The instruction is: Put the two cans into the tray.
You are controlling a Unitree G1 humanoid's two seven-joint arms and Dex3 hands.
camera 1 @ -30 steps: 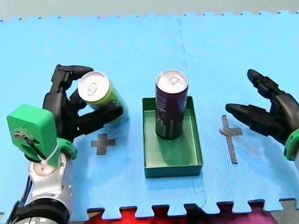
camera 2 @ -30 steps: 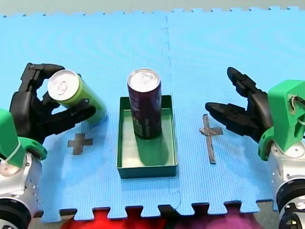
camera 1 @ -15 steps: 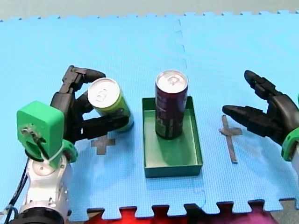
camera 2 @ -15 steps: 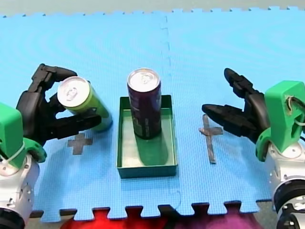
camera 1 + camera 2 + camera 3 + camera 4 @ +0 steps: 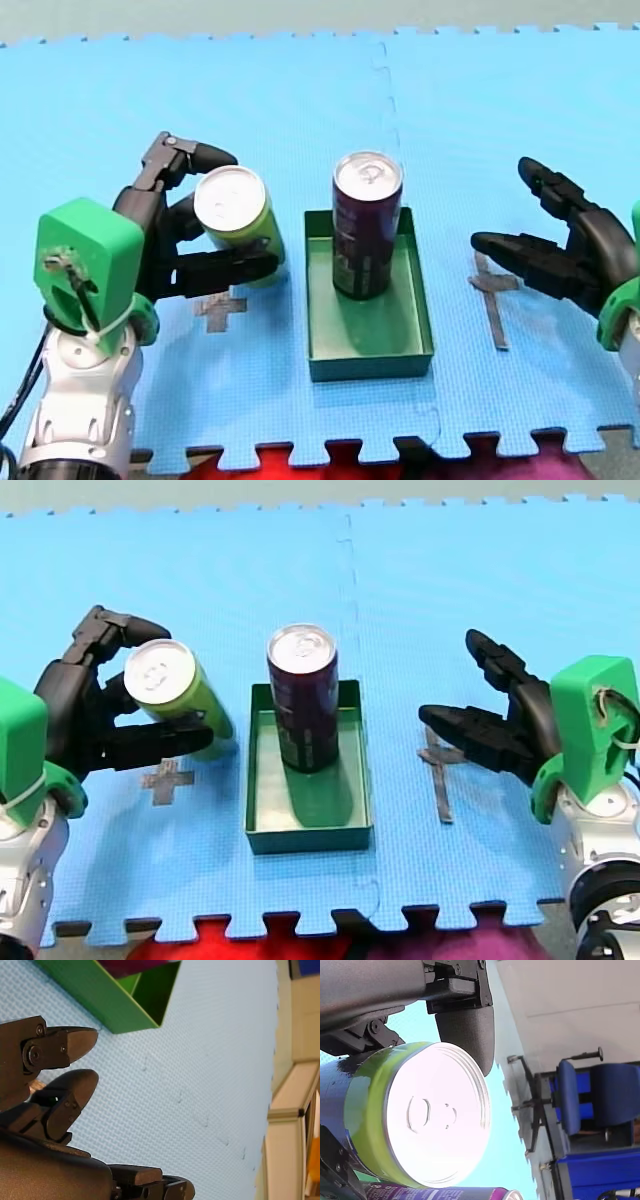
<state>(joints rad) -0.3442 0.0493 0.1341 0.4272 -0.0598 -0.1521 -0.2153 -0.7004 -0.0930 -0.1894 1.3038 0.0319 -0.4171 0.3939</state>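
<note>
A dark purple can (image 5: 366, 226) stands upright at the far end of the green tray (image 5: 369, 338) in the middle of the blue mat. My left hand (image 5: 190, 236) is shut on a light green can (image 5: 235, 222), held tilted above the mat just left of the tray. The second wrist view shows that green can (image 5: 417, 1115) from its silver top, with a black fingertip (image 5: 466, 1030) against its rim. My right hand (image 5: 545, 248) hovers to the right of the tray and holds nothing.
Grey tape crosses mark the mat on both sides of the tray, one (image 5: 218, 310) under the left hand and one (image 5: 493, 300) under the right hand. The mat's jagged front edge (image 5: 330, 452) lies close to me.
My left hand has carried the green can to the right, closer to the tray's left wall. The right hand has shifted slightly toward the tray. The purple can has not moved.
</note>
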